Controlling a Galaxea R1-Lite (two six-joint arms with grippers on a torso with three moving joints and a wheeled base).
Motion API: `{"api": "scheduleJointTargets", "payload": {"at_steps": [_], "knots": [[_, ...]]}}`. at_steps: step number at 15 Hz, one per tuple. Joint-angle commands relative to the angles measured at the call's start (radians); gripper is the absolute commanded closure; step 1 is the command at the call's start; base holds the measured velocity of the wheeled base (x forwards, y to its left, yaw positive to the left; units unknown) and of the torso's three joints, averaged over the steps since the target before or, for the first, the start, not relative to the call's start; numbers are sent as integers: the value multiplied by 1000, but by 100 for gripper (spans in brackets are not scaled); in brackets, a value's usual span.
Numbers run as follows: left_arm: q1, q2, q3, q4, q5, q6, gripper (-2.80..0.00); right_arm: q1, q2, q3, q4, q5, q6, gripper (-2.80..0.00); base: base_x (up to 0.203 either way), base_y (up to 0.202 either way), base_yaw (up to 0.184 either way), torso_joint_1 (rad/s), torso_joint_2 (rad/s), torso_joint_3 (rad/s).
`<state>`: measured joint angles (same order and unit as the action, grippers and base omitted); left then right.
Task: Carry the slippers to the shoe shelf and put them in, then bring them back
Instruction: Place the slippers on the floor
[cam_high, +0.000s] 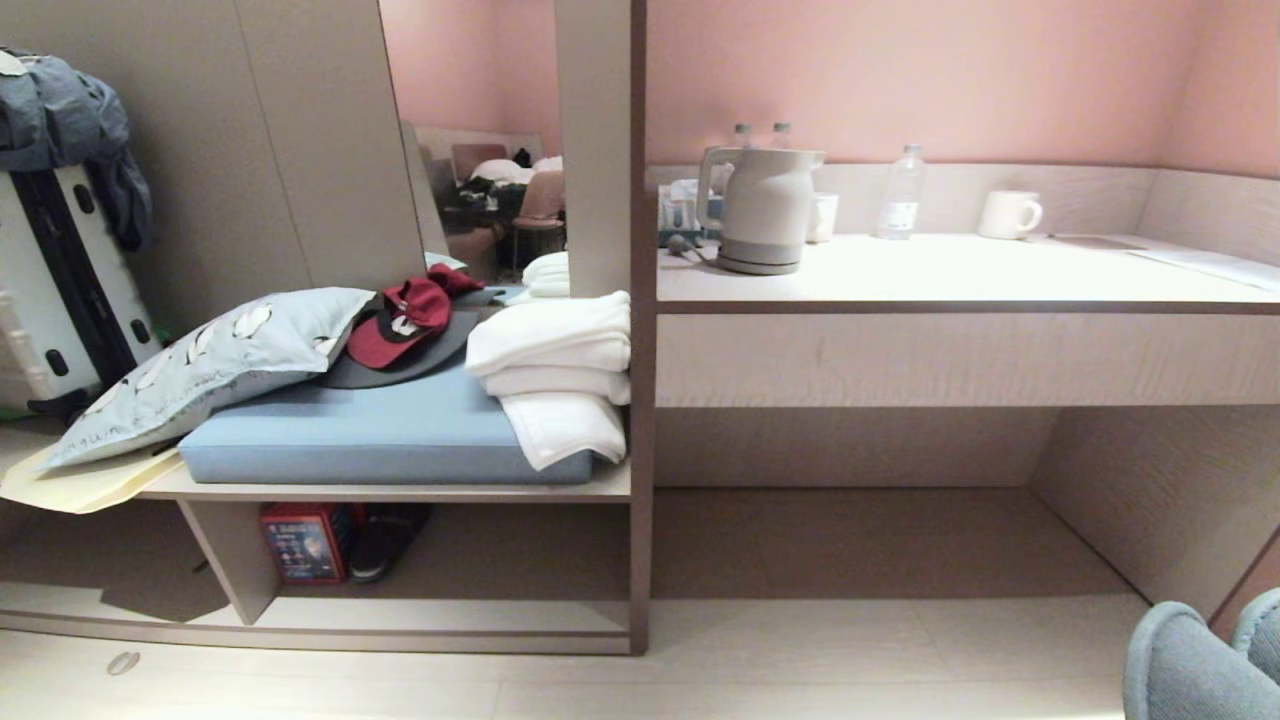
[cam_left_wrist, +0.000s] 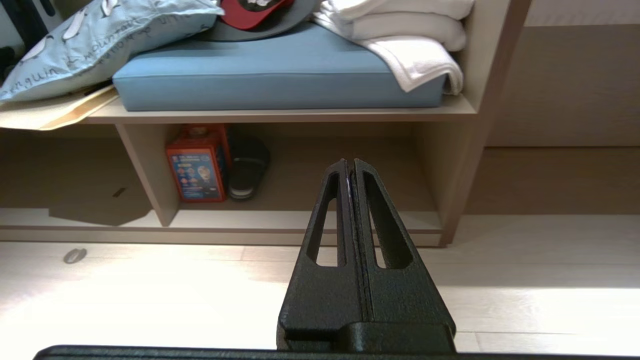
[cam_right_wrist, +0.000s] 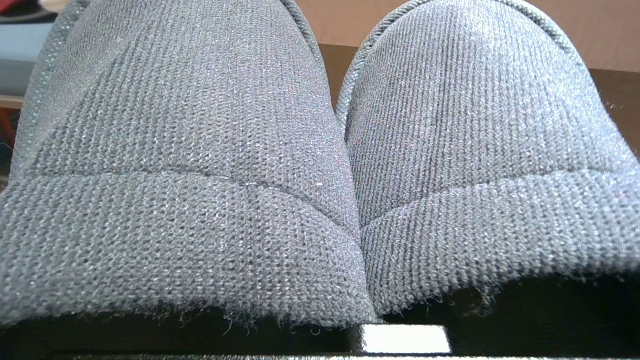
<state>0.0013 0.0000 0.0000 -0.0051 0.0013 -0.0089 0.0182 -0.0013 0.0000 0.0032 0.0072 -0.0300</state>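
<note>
Slippers (cam_right_wrist: 320, 165) sit side by side right at the right claw, which is shut tight on them. Left claw (cam_left_wrist: 350, 165) is closed, empty, facing the shoe shelf (cam_left_wrist: 320, 200) at twelve o'clock.

Slippers (cam_right_wrist: 320, 165) — coarse knitted grey cloth, matt
</note>
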Motion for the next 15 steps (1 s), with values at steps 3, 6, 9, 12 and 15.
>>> {"api": "scheduleJointTargets", "payload": {"at_steps": [3,6,9,12,15], "knots": [[0,0,0,1,0,0,0,0,0,0,0,0,1,0,0,-196,2,2,4,1],[0,0,0,1,0,0,0,1,1,0,0,0,0,0,0,-196,2,3,4,-1],[0,0,0,1,0,0,0,2,0,0,0,0,1,0,0,-197,5,3,2,3],[0,0,0,1,0,0,0,1,0,0,0,0,-1,0,0,-196,3,1,2,1],[0,0,0,1,0,0,0,0,1,0,0,0,1,0,0,-197,1,4,5,3]]}}
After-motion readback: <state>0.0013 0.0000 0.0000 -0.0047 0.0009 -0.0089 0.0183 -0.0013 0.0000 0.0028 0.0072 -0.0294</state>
